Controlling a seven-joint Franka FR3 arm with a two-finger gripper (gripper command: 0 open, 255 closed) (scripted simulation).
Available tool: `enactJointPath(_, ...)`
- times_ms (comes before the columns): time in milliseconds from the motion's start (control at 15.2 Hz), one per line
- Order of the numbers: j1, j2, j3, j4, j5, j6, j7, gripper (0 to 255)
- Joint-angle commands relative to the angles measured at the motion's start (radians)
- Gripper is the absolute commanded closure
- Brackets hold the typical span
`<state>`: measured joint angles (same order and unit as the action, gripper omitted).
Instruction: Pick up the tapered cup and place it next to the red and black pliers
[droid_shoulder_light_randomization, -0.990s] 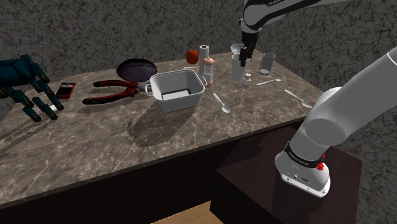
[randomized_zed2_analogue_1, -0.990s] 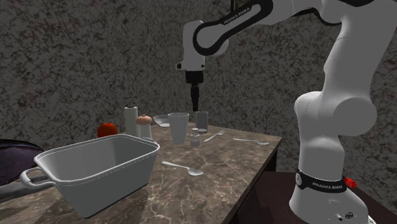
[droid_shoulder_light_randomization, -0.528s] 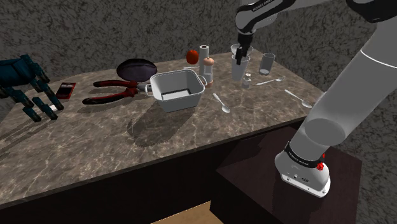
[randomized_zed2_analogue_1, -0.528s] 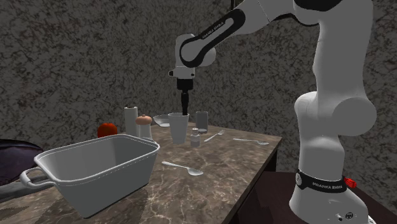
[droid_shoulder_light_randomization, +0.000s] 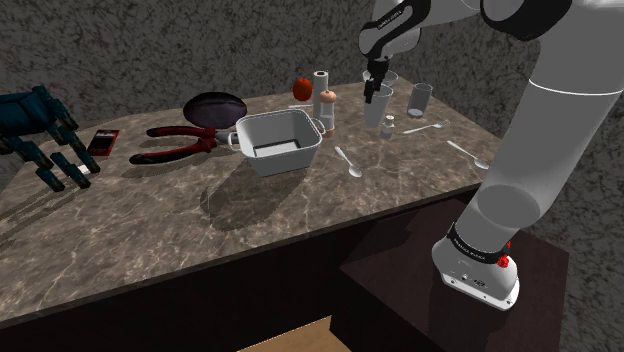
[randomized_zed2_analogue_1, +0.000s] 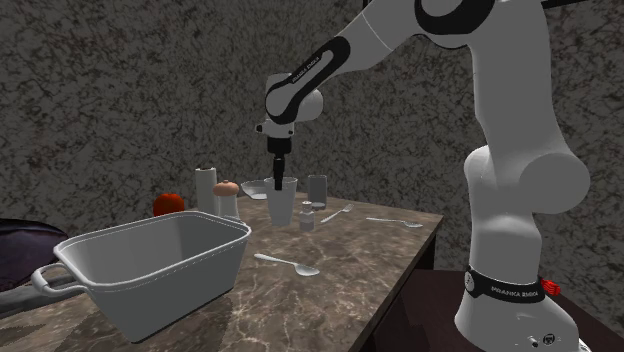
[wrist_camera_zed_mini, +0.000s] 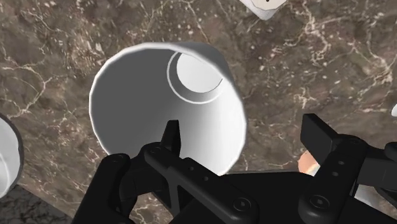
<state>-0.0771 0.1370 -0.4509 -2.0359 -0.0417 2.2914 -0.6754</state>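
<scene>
Gripper (wrist_camera_zed_mini: 243, 127) fingers apart, straddling the cup (wrist_camera_zed_mini: 137, 89) wall, one inside, one outside, positioned for a rim grasp.

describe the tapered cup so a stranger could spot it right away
On the dark marble counter, look beyond the square grey pan toward the far edge. The tapered cup stands directly under the black gripper, one finger dipping inside its rim. Unlike the straight-sided glass beside it, it is wide-mouthed and narrows to a small base.
</scene>
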Motion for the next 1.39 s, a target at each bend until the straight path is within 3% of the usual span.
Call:
enactJointPath(0,-0.003,0.016,0.001,-0.011,0.008,0.027,-0.006,0)
enactJointPath(726,-0.008,0.039,0.003,-0.019,0.022,0.056,-0.015,0)
enactJointPath(792,-0.008,0.039,0.003,-0.019,0.022,0.056,-0.015,255)
enactJointPath(1320,-0.008,0.039,0.003,-0.019,0.022,0.056,-0.015,255)
